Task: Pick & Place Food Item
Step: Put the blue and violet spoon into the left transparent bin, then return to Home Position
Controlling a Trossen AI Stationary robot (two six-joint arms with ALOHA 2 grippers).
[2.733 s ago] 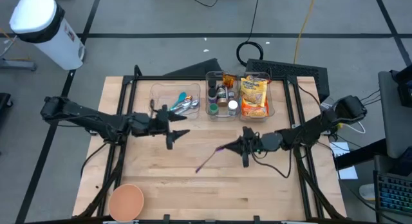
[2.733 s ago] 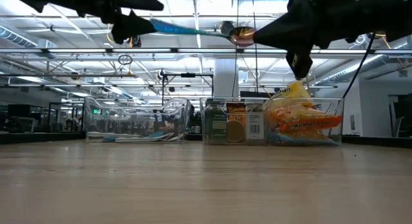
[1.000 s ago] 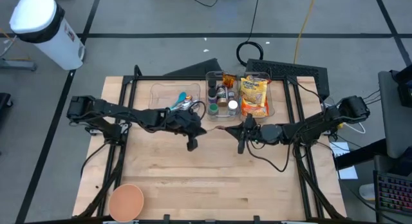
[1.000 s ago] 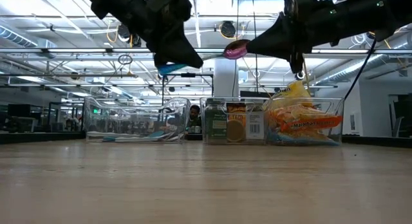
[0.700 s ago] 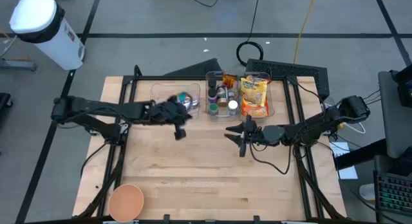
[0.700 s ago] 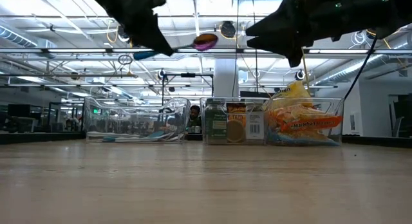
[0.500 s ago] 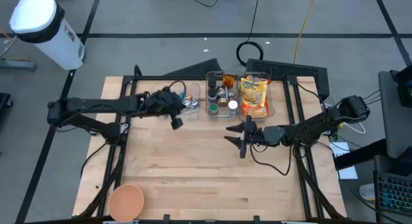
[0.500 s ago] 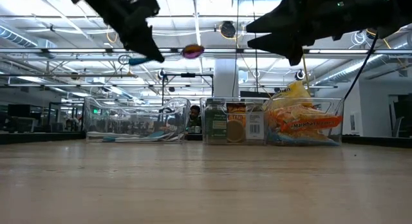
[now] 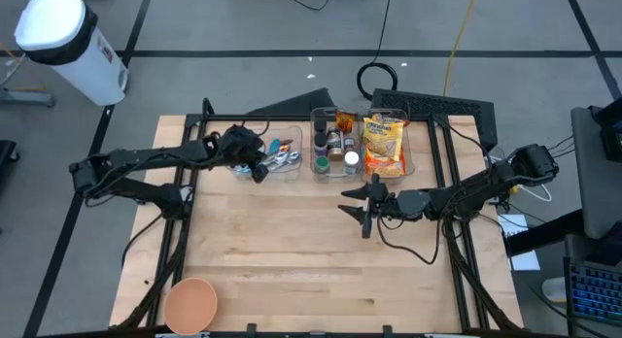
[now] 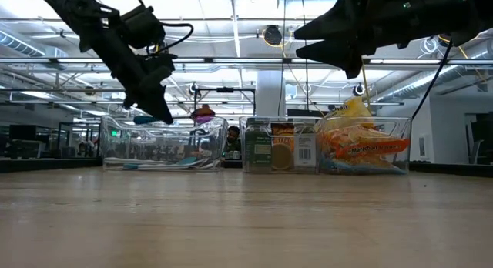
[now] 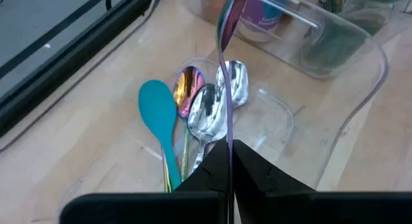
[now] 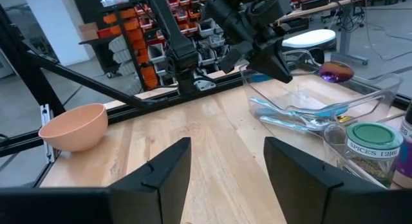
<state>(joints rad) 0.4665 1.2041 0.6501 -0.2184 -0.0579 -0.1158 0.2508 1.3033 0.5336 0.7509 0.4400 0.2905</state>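
Two arms are in play, and I judge the job nearly finished though not done: my left gripper has its jaws clamped on the handle of an iridescent purple spoon and hangs over the clear utensil bin, with the spoon's bowl above the bin's rim. What I reckon is left is to lower it in and let go. No food item is in hand, so the spoon is what I am moving. Inside the bin I see a teal spoon and silver spoons lying together. My right gripper waits over the open boards near the table's middle, jaws apart and empty. Nearest my side, a peach bowl sits at the front left corner of the wooden table. Farther back, beside the utensil bin, a second clear bin holds spice jars and a third holds a yellow snack bag. Beyond the table edge I make out a white canister on the floor, cables, and, in the low view, a hall with ceiling lights; someone may be standing behind the bins, but I cannot tell for sure.
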